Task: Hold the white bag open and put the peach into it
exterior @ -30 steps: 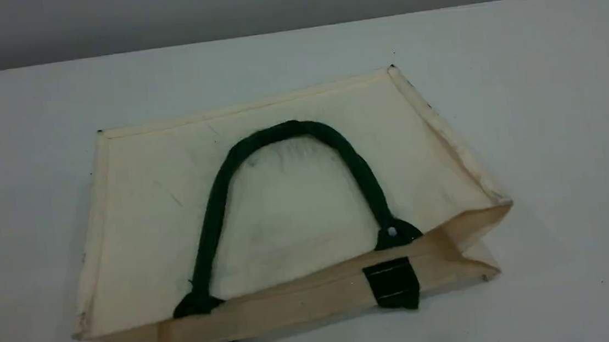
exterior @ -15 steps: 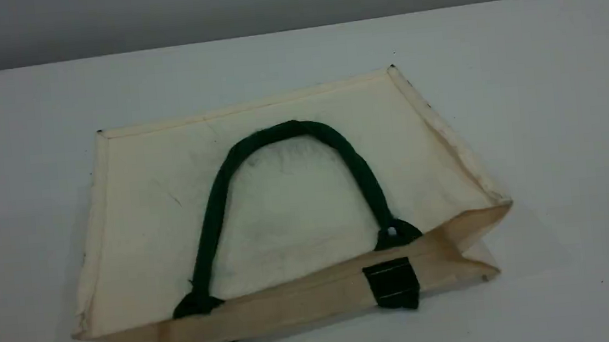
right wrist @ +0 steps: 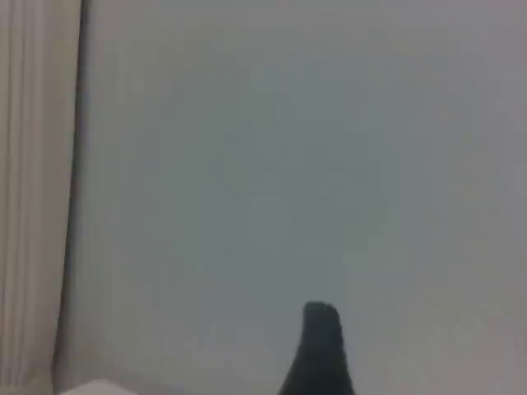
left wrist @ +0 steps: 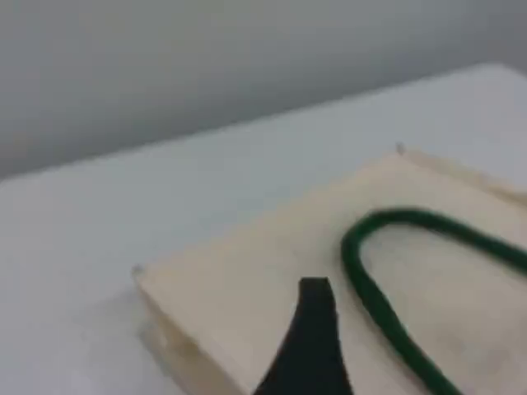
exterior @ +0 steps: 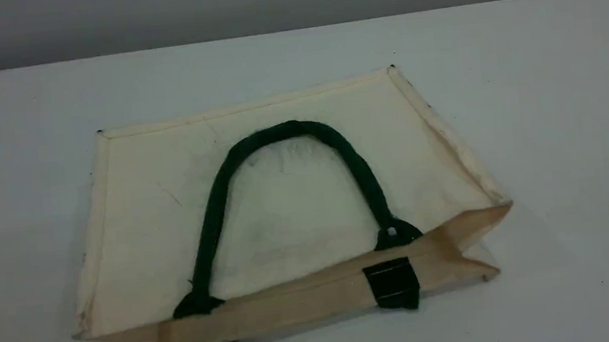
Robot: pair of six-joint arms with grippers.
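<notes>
The white bag (exterior: 138,218) lies flat on its side on the table, with its mouth toward the near edge. One dark green rope handle (exterior: 290,131) arches over its upper face, and a dark green strap tab (exterior: 393,284) sits at the mouth. No arm shows in the scene view. In the left wrist view the bag (left wrist: 263,271) and its handle (left wrist: 370,288) lie below and beyond one dark fingertip (left wrist: 315,300), which touches nothing. The right wrist view shows one dark fingertip (right wrist: 319,329) against a plain grey surface, holding nothing. The peach is out of view.
The white table (exterior: 553,116) spreads round the bag on all sides, up to a grey wall behind it. A cream ribbed strip (right wrist: 33,189) runs down the left edge of the right wrist view.
</notes>
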